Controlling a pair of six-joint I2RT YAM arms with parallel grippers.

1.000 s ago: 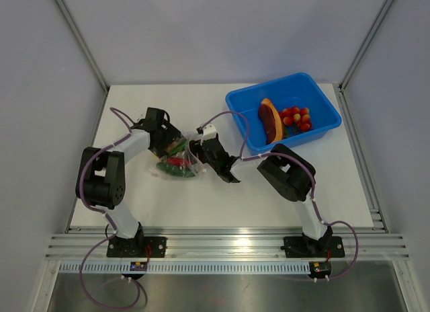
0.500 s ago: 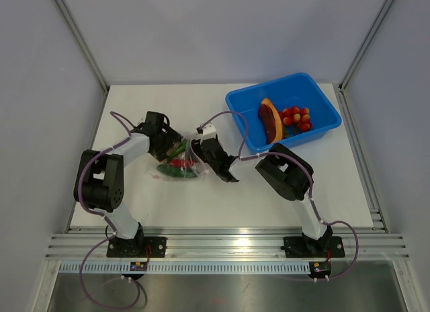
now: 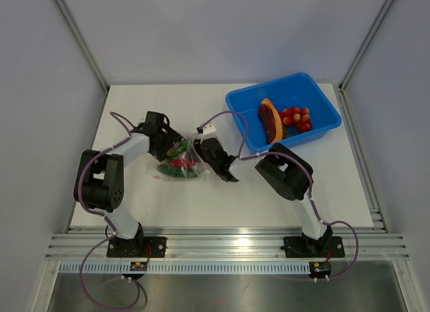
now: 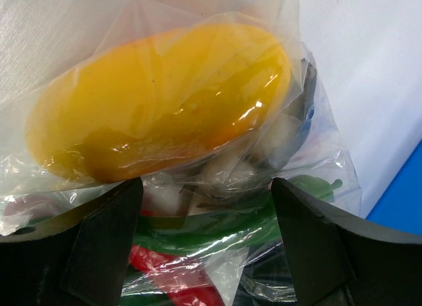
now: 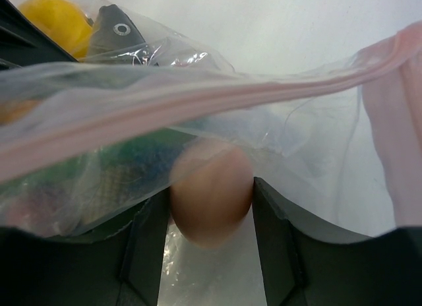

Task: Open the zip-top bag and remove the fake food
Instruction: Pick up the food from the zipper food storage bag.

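Reaching in from the near left, the left arm [image 3: 127, 149] bends at its elbow and stretches its forearm away and rightward, so the left gripper [image 4: 206, 214] meets the zip-top bag [image 3: 176, 165] from one side. The right arm [image 3: 285, 174] folds back across the table [image 3: 235, 204] and brings the right gripper [image 5: 211, 210] to the same bag from the other side. The left fingers [image 4: 105, 240] stand wide apart, open, with crinkled plastic bulging between them. A yellow fruit [image 4: 158, 115] lies inside the bag just beyond their tips, while a green vegetable [image 4: 217, 230] and a red chili [image 4: 173, 274] sit nearer the palm. The right fingers [image 5: 277, 246] flank a pale egg [image 5: 211, 200], seen hazily through plastic, so closely that I cannot tell whether they squeeze it or merely bracket it. The pinkish zip strip [image 5: 198, 98] runs across just ahead of that gripper, with a grey fish [image 5: 122, 32] beyond. The bag is clear and crumpled, lying on the table between both grippers. Well behind the right gripper, a blue bin [image 3: 302, 138] holds an orange-brown wedge [image 3: 270, 120] and red tomatoes [image 3: 295, 117].
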